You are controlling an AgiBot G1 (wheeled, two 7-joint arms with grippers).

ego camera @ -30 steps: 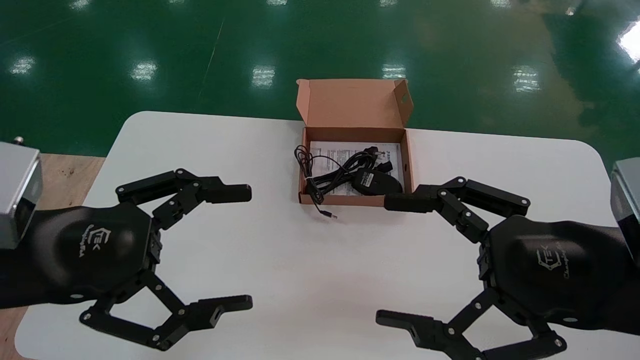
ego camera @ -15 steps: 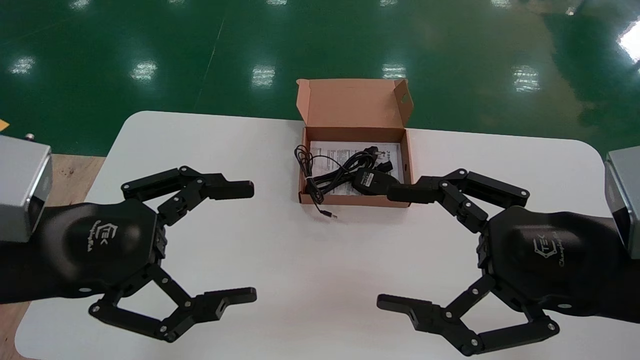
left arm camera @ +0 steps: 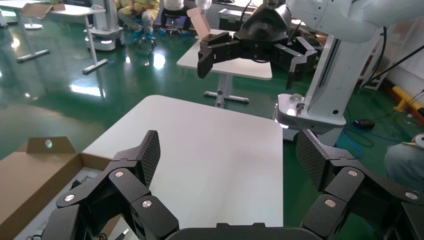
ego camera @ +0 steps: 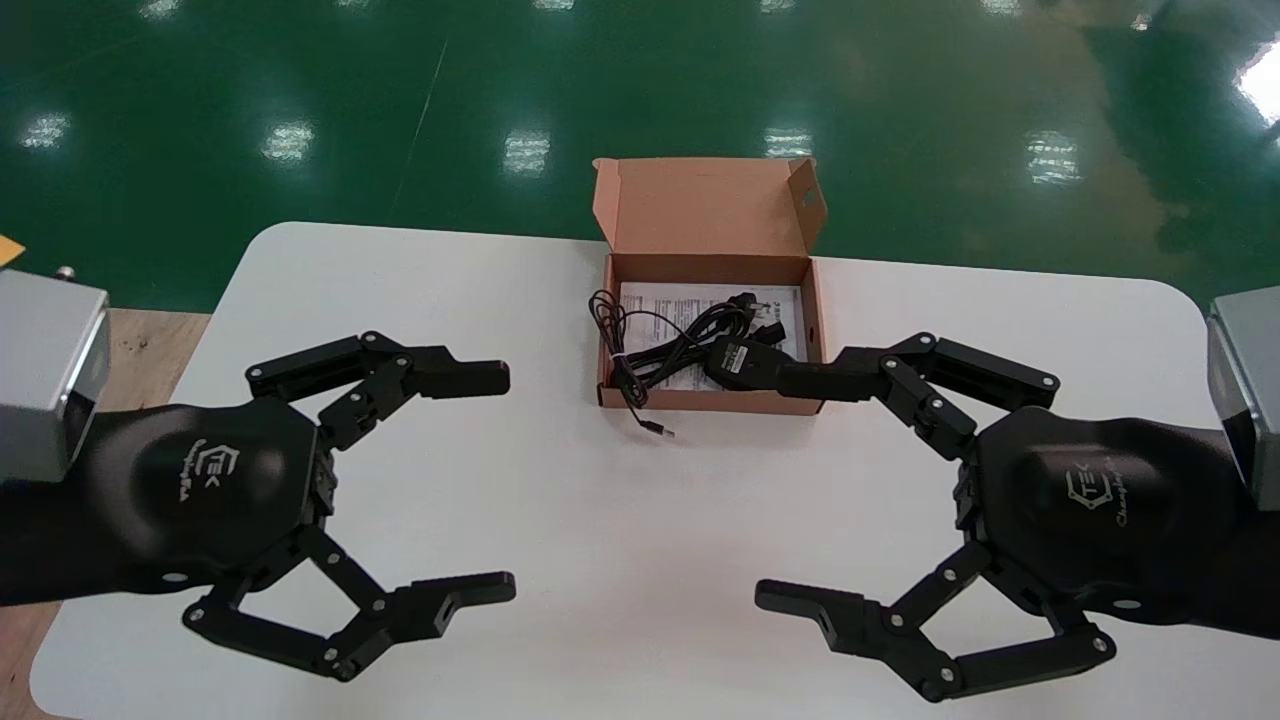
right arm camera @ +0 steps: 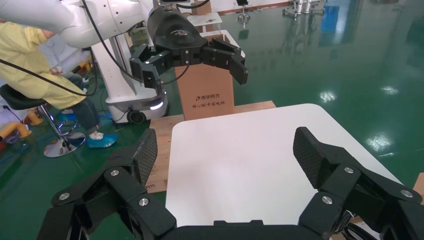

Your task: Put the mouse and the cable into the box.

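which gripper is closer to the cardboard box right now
Right. The right gripper is open, one finger at the near right corner of the box; the left gripper, also open, sits well off to the box's left.

Head camera looks steeply down from above the near edge of the white table, facing across it to the open box at the far edge. Each wrist camera sits close behind its own gripper, aimed low across the table. The one on the left gripper catches the right gripper over the table's opposite side, and the reverse. All three share the tabletop.
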